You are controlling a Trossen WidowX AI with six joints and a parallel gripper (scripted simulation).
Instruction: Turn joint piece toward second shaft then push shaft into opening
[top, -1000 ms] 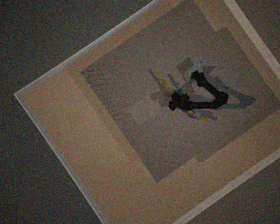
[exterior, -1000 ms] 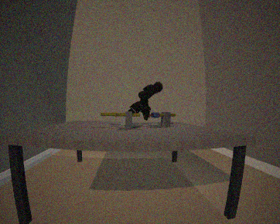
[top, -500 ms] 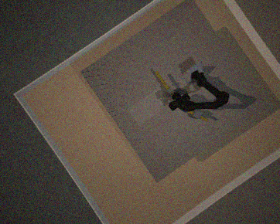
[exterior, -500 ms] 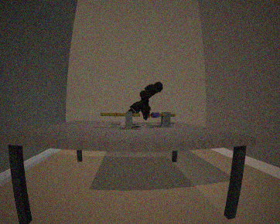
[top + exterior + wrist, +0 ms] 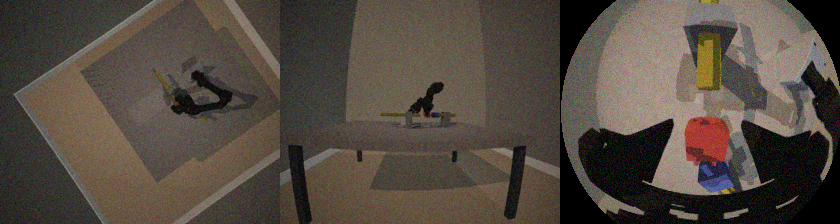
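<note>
Standing on dark legs, grey table [image 5: 357, 135], tan floor [image 5: 338, 193], dim walls, hand [image 5: 706, 160] spread wide, gripping nothing

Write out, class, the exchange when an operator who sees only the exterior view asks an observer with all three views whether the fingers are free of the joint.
Operator: Are the fingers open or shut?
Observer: Open. In the wrist view the fingers stand wide apart and grip nothing.
Operator: What shows between them?
Observer: A red piece with a blue part next to it. Beyond them, a yellow shaft sits in a grey block.
</note>
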